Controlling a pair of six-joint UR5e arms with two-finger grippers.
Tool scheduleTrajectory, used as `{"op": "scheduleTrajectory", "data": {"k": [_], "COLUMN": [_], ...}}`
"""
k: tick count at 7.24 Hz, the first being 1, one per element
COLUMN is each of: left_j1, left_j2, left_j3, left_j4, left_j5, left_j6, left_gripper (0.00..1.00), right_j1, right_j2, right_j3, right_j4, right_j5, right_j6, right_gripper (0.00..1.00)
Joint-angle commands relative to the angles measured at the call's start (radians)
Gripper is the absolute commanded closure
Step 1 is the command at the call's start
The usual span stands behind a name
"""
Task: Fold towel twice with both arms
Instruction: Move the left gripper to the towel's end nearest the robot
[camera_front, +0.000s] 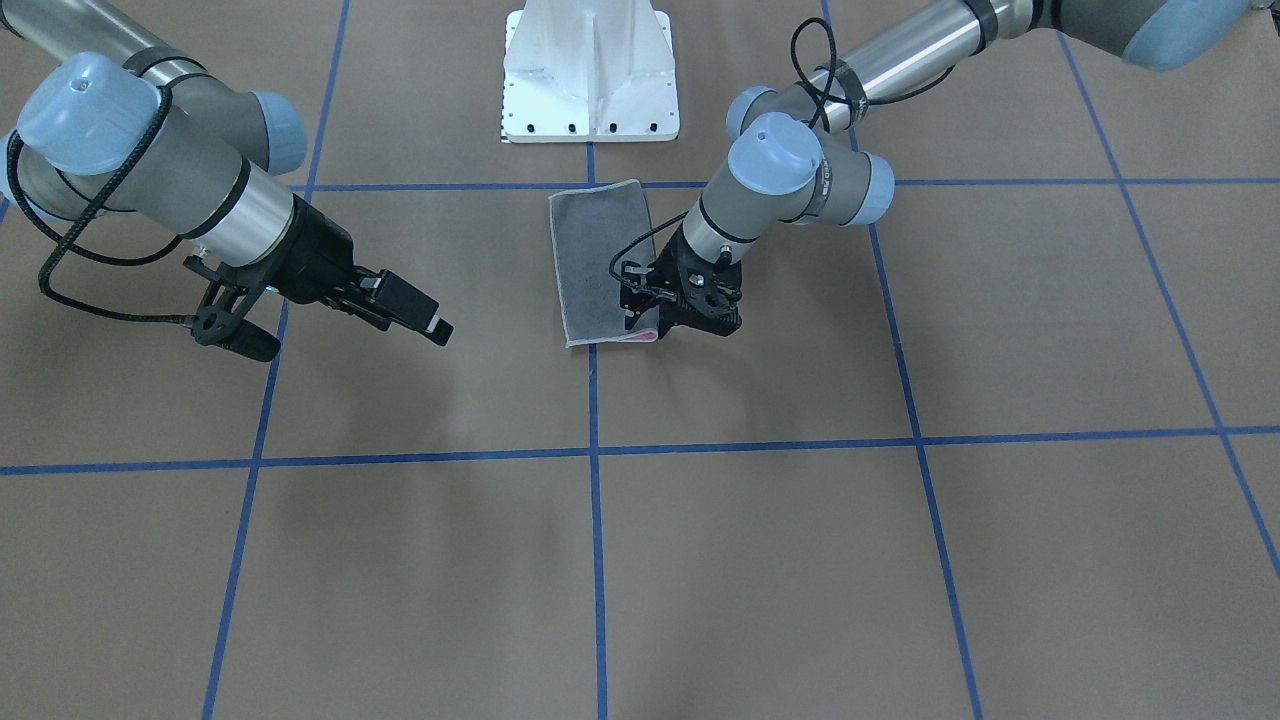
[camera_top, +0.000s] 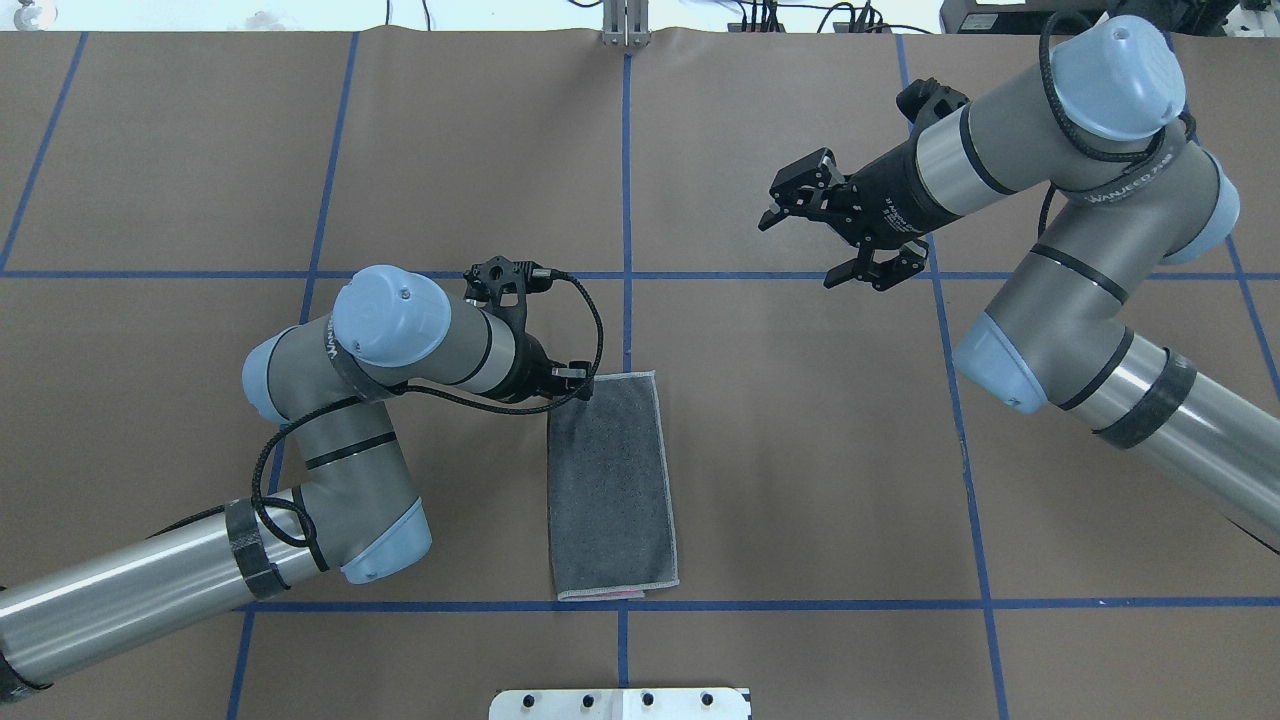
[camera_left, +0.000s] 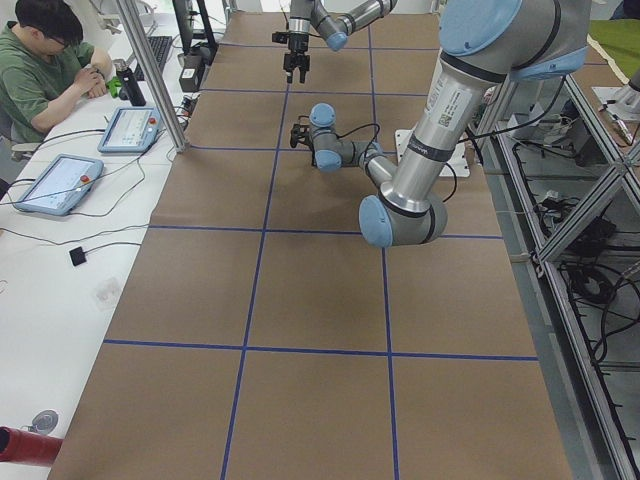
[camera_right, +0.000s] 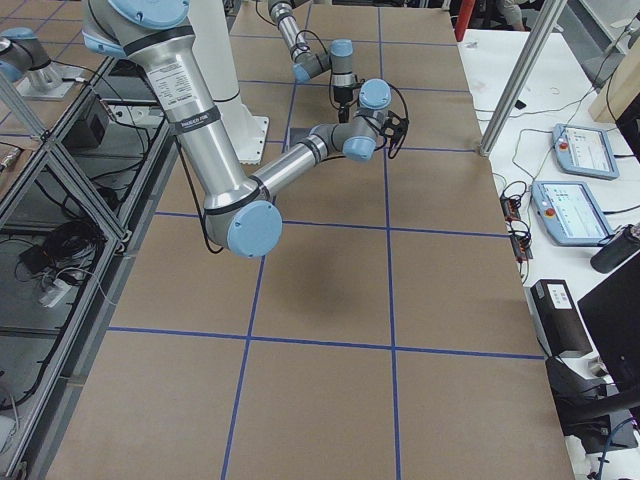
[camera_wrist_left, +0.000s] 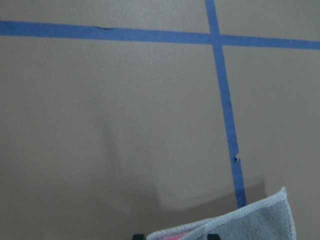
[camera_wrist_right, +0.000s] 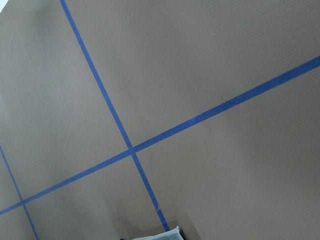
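Note:
The towel (camera_front: 600, 270) lies folded once into a narrow strip, dark grey face up, on the brown table near the centre blue line; it also shows in the overhead view (camera_top: 610, 480). A pink edge peeks out at both short ends. My left gripper (camera_front: 680, 312) is down at the strip's far corner, on the robot's left, closing on the towel there (camera_top: 572, 385). The left wrist view shows that grey and pink corner (camera_wrist_left: 250, 222) slightly raised between the finger tips. My right gripper (camera_top: 797, 252) hovers open and empty, away from the towel (camera_front: 420, 318).
The white bolted pedestal (camera_front: 590, 80) stands just behind the towel on the robot's side. Blue tape lines (camera_top: 627, 200) cross the brown table. An operator (camera_left: 40, 60) sits at a side desk with tablets, beyond the table's far edge.

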Motion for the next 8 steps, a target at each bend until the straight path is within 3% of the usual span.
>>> {"op": "scheduleTrajectory", "data": {"k": [1,2,4,8], "left_j1": [0.002,0.002,0.002,-0.050], "left_j2": [-0.008,-0.020,-0.087,-0.153], "left_j3": [0.000,-0.003,0.002,0.040], "left_j4": [0.000,0.033,0.110,0.114], "left_j5": [-0.003,-0.004,-0.010,-0.009], "left_j6": [0.000,0.000,0.005,0.003], "left_gripper": [0.87,1.00,1.00,1.00], "right_j1": [0.001,0.001,0.001,0.002], "right_j2": [-0.001,-0.003,-0.009,-0.030], "right_j3": [0.000,0.000,0.000,0.001], "right_j4": [0.000,0.000,0.002,0.008], "right_j5": [0.000,-0.001,-0.001,0.000], "right_j6": [0.000,0.000,0.000,0.000], "right_gripper": [0.00,0.00,0.00,0.00]}}
